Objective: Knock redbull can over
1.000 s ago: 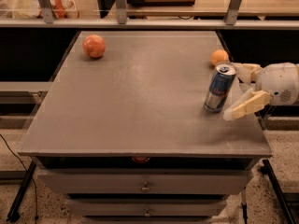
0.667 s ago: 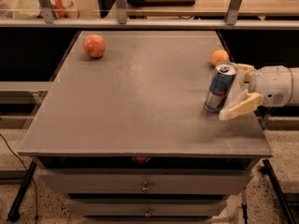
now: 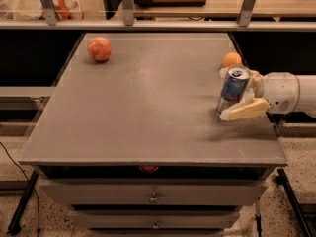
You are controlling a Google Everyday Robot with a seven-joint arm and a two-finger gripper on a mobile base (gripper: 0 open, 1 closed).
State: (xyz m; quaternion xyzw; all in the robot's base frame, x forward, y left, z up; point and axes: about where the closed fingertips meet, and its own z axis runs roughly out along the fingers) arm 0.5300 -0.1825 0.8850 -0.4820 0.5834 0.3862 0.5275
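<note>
Blue-and-silver slim metal redbull can [image 3: 233,89] now stands between the spread, unclenched fingers of the white two-finger gripper [image 3: 224,95], which has slid leftward around it; still upright, so the knock remains.

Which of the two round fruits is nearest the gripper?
The small orange fruit at the right rear edge, just behind the gripper and redbull can; the bigger reddish fruit sits far left.

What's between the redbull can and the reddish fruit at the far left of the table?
Nothing: the camera view shows bare tabletop between redbull can and reddish fruit. The gripper is at the right edge, jaws straddling the can.
</note>
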